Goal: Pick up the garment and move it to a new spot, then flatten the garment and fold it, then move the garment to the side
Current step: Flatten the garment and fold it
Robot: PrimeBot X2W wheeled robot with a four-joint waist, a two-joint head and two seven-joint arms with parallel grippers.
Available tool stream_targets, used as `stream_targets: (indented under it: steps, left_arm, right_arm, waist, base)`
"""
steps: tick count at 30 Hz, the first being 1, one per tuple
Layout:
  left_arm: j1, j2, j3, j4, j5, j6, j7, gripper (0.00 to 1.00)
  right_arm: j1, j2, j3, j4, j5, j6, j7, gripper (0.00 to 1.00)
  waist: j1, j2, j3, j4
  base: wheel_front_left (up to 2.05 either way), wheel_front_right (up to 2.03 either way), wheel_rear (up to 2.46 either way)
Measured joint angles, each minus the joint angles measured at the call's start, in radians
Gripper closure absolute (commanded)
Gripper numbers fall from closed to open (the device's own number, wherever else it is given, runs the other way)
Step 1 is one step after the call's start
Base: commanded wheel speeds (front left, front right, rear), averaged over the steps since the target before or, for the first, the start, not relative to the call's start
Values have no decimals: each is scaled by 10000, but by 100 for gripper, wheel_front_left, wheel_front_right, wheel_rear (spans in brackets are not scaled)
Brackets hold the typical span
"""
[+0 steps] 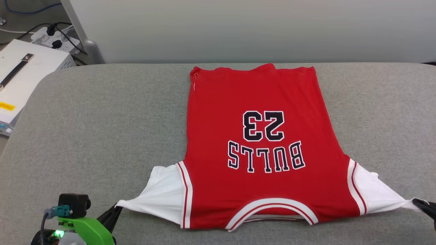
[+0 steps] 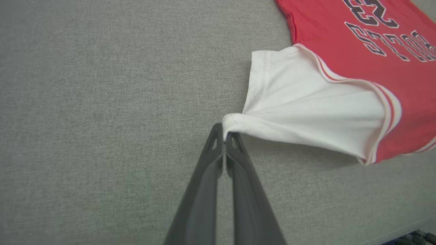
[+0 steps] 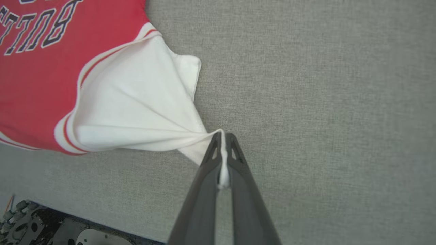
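**Flattening nearly done, folding not yet begun**

I am working over the grey padded surface [image 1: 102, 129]. The garment [image 1: 218, 136] is lying face up, right of centre, with its hem toward the far edge and its collar by the near edge. It is looking mostly flat, so I am judging the move done, with the fold and the shift aside left to do. My left gripper [image 2: 224, 136] is pinching the left sleeve [image 2: 306, 112] at its tip. My right gripper [image 3: 223, 137] is clamping the right sleeve [image 3: 136, 112], and both sleeves are stretching taut.

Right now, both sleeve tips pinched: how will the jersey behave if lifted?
Likely floppy: the jersey draws into sleeve cones toward the left gripper and right gripper. Probably light: tip pinches alone stretch it. Body would likely sag between grips.
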Motion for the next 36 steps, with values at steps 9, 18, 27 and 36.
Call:
stream_targets:
  steps: [9,18,27,36]
  left_arm:
    - [267,42,-123,-882,-23,203,174,100]
    - [-60,163,-115,-2721,205,481,314,100]
    - [-234,370,-268,-5110,320,1097,1264,100]
    - [-616,485,-291,-6640,594,1329,1674,100]
  right_arm:
    - [602,104,-953,-307,-54,-2,399,0]
    - [-416,226,-2945,-1145,-174,-13,1425,0]
    - [-3669,1212,-4121,-2255,-1321,-13,4126,0]
    - [-7597,2194,-4082,-1375,-3488,-13,7279,0]
  waist:
    - [0,0,283,70]
    - [1,0,1186,224]
    - [1,0,2551,699]
    - [3,0,4085,1407]
  base:
    - [0,0,0]
    - [0,0,0]
    - [0,0,0]
    - [0,0,0]
